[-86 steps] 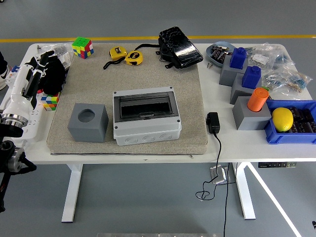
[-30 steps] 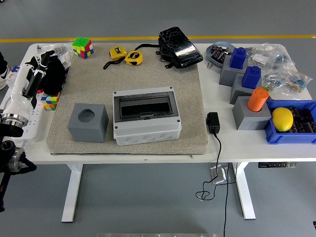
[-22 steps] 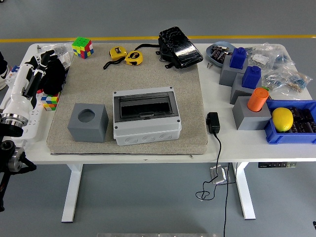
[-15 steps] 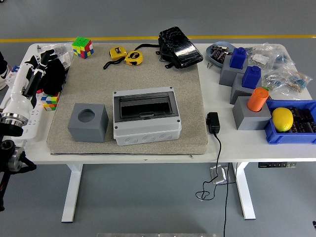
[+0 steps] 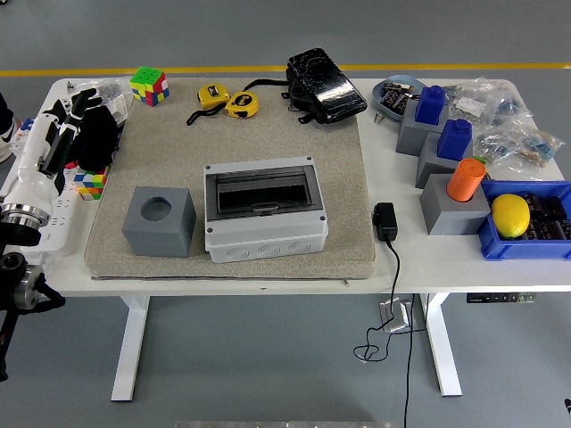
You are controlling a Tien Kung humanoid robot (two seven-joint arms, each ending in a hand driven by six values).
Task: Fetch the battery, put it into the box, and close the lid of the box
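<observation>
The grey box stands mid-table on the beige mat, its dark see-through lid lying flat over it. Small dark batteries lie in the blue bin at the right edge and in the grey bowl farther back. My left hand, black on a white forearm, hovers over the table's left edge with its fingers relaxed and empty, far from the box. No right arm shows.
A grey cube with a round hole sits left of the box. Blue blocks and an orange cylinder top grey stands at right, beside a lemon. Behind: tape measures, black pouch, puzzle cube. A charger lies near the front.
My left hand has stayed still over the table's left edge. Everything else stays where it was.
</observation>
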